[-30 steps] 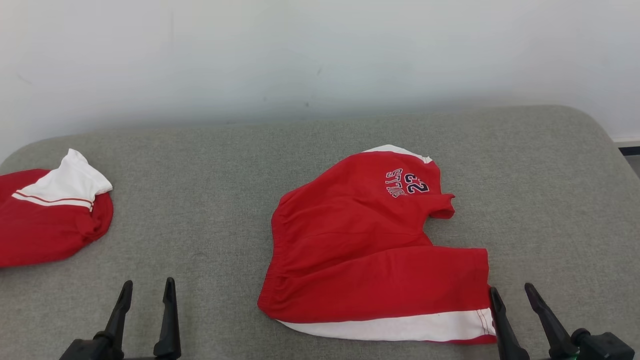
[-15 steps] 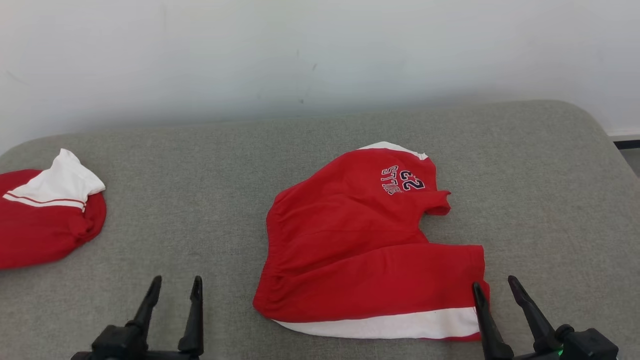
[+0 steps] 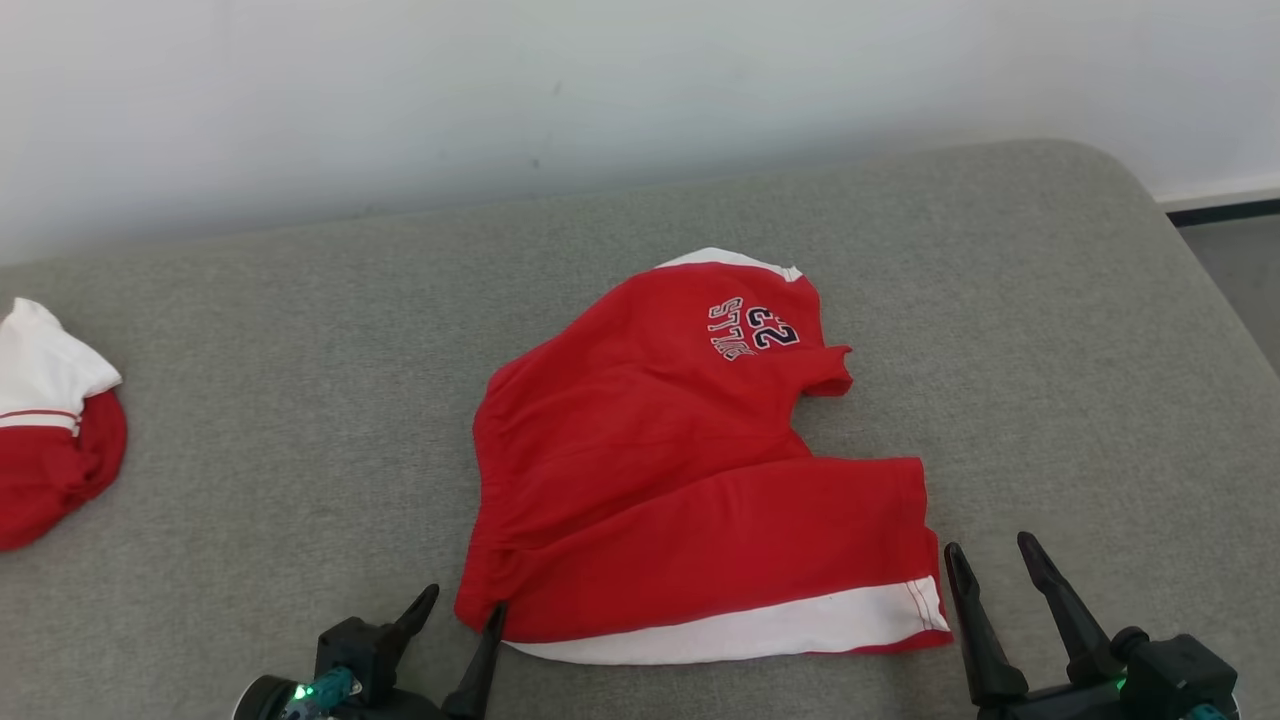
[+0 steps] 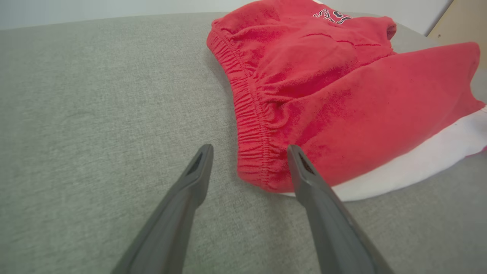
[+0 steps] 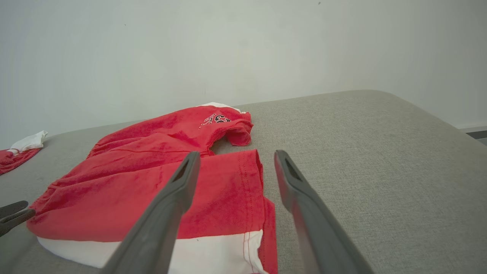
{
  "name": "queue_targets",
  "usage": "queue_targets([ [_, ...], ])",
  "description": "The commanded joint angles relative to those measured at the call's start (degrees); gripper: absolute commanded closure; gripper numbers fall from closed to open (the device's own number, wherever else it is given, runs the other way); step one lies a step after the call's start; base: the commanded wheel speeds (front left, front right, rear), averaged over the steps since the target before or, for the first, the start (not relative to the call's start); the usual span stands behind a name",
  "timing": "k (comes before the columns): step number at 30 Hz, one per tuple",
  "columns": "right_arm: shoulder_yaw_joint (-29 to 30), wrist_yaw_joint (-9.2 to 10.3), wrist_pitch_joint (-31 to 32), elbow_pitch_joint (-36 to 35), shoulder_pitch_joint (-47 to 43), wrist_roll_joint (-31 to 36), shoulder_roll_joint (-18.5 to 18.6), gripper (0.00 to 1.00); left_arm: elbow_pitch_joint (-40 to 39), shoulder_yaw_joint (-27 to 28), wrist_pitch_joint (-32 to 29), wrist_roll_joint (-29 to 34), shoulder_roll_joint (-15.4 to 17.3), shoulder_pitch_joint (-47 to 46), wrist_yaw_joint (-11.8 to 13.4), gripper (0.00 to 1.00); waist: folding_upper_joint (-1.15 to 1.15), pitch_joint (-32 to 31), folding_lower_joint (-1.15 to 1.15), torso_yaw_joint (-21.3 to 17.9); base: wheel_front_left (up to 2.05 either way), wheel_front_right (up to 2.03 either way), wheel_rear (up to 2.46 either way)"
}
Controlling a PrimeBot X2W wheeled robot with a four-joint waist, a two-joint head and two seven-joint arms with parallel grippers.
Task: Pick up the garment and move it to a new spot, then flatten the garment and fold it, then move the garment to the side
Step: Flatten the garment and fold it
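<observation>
The garment [image 3: 680, 470] is a pair of red shorts with a white side stripe and a navy "23" print, lying spread on the grey padded surface [image 3: 280, 330]. My left gripper [image 3: 463, 600] is open at the near waistband corner. In the left wrist view its fingers straddle the elastic waistband [image 4: 249, 125], and the left gripper [image 4: 249, 148] is low over the cloth [image 4: 335, 95]. My right gripper [image 3: 988, 545] is open just right of the leg hem. In the right wrist view the right gripper [image 5: 237, 153] points past the hem edge of the shorts [image 5: 159, 179].
A second red and white garment [image 3: 50, 420] lies bunched at the far left and appears small in the right wrist view [image 5: 19, 150]. The pale wall [image 3: 640, 90] backs the surface. The surface rounds off at the right, with floor [image 3: 1235, 260] beyond.
The head camera has swung, so the whole picture slid left and up. My left gripper has moved right, up to the waistband corner. The right gripper has stayed by the hem.
</observation>
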State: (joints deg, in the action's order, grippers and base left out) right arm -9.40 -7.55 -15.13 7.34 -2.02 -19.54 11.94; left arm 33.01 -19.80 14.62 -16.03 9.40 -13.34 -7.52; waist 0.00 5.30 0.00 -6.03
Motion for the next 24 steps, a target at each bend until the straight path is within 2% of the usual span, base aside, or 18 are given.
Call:
queue_targets([
  [1,0.1,0.12,0.0,0.0,0.8,-0.2,0.1,0.0,1.0,-0.6,0.0,-0.6,0.5,-1.3,0.1,0.0,0.0,1.0,0.0,-1.2,0.0,0.0,0.0],
  [5,0.5,0.12,0.0,0.1,0.9,-0.3,0.0,0.0,4.7,-2.7,0.2,-2.8,0.7,-3.3,0.1,0.0,0.0,1.3,0.0,-2.0,0.0,0.0,0.0],
  [6,0.6,0.12,0.0,-0.1,1.0,-0.2,0.0,0.0,5.5,-3.3,0.2,-3.3,0.7,-3.7,0.1,0.14,0.0,1.3,0.0,-2.1,0.0,0.0,0.0],
  [7,0.6,0.12,0.0,-0.1,1.0,-0.2,-0.1,0.0,6.0,-3.9,0.3,-3.6,0.8,-4.2,0.1,0.74,0.0,1.3,0.0,-2.2,0.0,0.0,0.0],
  [8,0.8,0.12,0.0,-0.2,0.9,-0.1,-0.1,0.0,6.2,-4.5,0.3,-3.8,0.8,-4.6,0.1,1.0,0.0,1.2,0.0,-2.2,0.0,0.0,0.0],
  [12,1.5,0.12,0.0,-0.5,-0.1,0.1,-0.5,0.0,4.3,-5.6,0.6,-4.3,0.9,-5.3,0.1,1.0,0.0,0.7,0.0,-1.3,0.0,0.0,0.0],
  [19,1.5,0.12,0.0,-0.6,-1.4,0.0,-1.0,0.0,-3.5,-4.9,0.5,-3.6,1.3,-1.8,0.1,1.0,0.0,-0.6,0.0,2.2,0.0,0.0,0.0],
  [24,1.1,0.12,0.0,0.0,-1.6,-0.2,-1.2,0.0,-9.7,-6.3,-1.8,-4.8,3.4,4.8,0.4,1.0,0.0,-1.0,0.0,5.1,0.0,0.0,0.0],
])
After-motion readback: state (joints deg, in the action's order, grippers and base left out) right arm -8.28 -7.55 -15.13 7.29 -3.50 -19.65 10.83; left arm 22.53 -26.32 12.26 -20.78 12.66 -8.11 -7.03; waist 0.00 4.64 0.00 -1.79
